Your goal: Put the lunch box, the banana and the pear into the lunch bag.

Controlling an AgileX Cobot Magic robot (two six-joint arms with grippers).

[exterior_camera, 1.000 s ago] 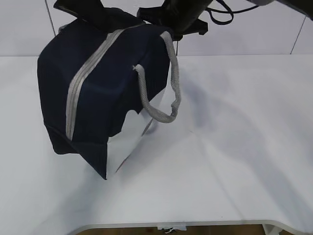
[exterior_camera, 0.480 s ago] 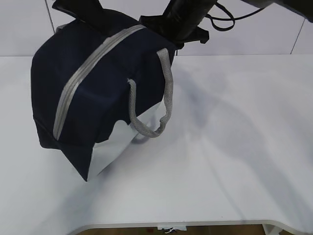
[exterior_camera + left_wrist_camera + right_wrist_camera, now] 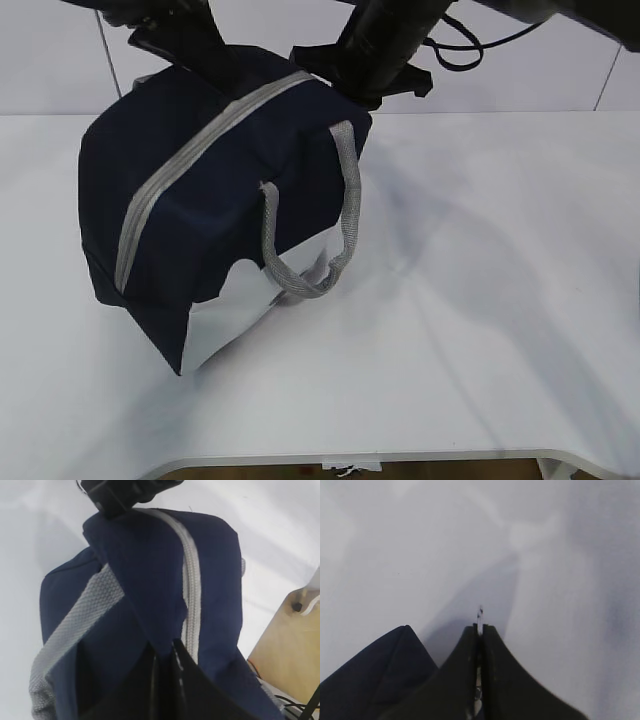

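Observation:
The navy lunch bag [image 3: 210,220] hangs tilted, with its lower corner on the white table. Its grey zipper [image 3: 200,140] runs shut along the top and a grey handle [image 3: 345,210] dangles on the side. My left gripper [image 3: 190,45] is shut on a fold of the bag's navy fabric at the top far end; in the left wrist view the gripper [image 3: 164,650] pinches that fold of the bag [image 3: 150,580]. My right gripper [image 3: 360,85] is at the zipper's far end. In the right wrist view the gripper [image 3: 479,627] is shut on a thin metal zipper pull, beside a corner of the bag [image 3: 380,670]. The lunch box, banana and pear are out of view.
The white table [image 3: 480,330] stretches to the right of the bag and ends at a front edge [image 3: 400,458]. A pale wall stands behind it. A wooden board [image 3: 290,640] with cables shows at the right of the left wrist view.
The bag swung left and then back a little to the right, with its lower corner sinking toward the table. Both grippers kept their hold at the top.

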